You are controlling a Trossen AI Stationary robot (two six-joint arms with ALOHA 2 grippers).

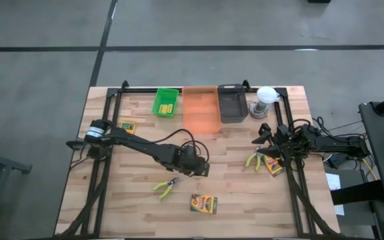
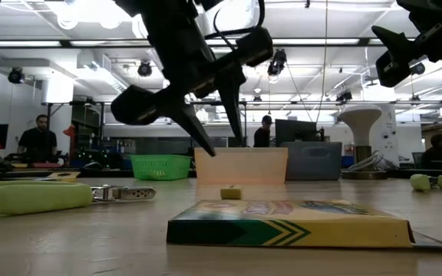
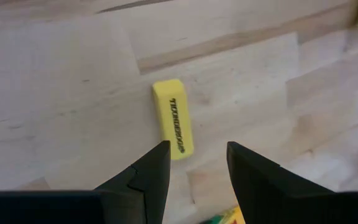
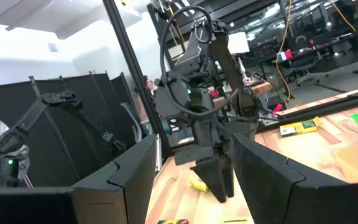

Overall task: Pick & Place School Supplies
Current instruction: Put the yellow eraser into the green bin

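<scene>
A short yellow block with dark lettering lies flat on the wooden table; it is also small in the low view. My left gripper is open and hovers above it, near the table's middle, touching nothing. One yellow-handled plier tool and a crayon box lie nearer the front edge. A second plier tool and another crayon box lie at the right. My right gripper is open, raised over the right side.
A green tray, an orange tray, a black tray and a white round object line the far edge. A third crayon box lies at the far left. People stand in the room behind.
</scene>
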